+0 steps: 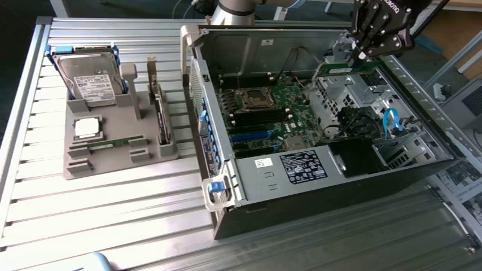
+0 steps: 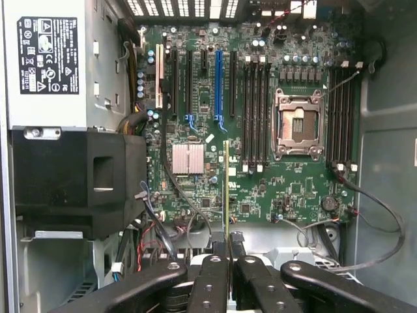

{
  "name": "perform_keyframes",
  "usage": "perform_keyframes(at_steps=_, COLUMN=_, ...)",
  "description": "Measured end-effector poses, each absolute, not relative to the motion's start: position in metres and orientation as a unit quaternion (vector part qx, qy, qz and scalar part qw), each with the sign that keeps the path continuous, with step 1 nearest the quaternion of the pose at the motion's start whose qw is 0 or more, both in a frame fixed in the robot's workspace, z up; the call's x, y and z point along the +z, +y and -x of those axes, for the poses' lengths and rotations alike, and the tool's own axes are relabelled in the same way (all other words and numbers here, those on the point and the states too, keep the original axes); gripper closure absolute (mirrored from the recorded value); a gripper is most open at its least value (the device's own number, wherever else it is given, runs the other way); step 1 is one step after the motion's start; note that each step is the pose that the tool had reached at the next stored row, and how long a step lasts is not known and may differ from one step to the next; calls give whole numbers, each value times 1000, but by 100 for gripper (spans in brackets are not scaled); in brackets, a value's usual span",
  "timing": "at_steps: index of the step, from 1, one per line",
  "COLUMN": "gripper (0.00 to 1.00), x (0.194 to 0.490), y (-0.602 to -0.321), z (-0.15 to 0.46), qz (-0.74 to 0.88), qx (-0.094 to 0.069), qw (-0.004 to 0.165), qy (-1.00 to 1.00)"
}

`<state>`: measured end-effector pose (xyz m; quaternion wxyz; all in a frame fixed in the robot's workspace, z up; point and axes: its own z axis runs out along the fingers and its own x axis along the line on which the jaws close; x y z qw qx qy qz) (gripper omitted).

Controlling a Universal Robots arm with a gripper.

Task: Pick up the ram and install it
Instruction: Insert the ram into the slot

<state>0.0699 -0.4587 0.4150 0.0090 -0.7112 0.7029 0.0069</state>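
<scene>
My gripper (image 1: pixel 371 52) hangs above the far right corner of the open computer case (image 1: pixel 249 220) in the exterior view, shut on the ram (image 1: pixel 342 69), a narrow green stick. In the wrist view the ram (image 2: pixel 226 189) is seen edge-on, a thin green line running out from between the black fingers (image 2: pixel 212 280) of the gripper (image 2: pixel 228 251). Beneath it lies the green motherboard (image 2: pixel 287 189). Its long black memory slots (image 2: pixel 255 111) sit beside the silver processor socket (image 2: pixel 298 124), with more slots (image 2: pixel 342 114) on the socket's other side. The ram is well above the board, touching nothing.
A grey holder (image 1: pixel 113 161) on the slatted table at the exterior view's left carries a hard drive (image 1: pixel 90 79), a square silver chip (image 1: pixel 87 129) and an upright card (image 1: pixel 160 113). Inside the case are a power supply (image 2: pixel 49 59), a black shroud (image 2: pixel 78 182) and loose cables (image 2: pixel 378 215).
</scene>
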Motion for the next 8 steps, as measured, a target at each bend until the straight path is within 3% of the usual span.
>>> perform_keyframes(at_steps=8, gripper=88, x=414, y=-459, z=-60, qz=711, qx=7, qw=9, qy=703)
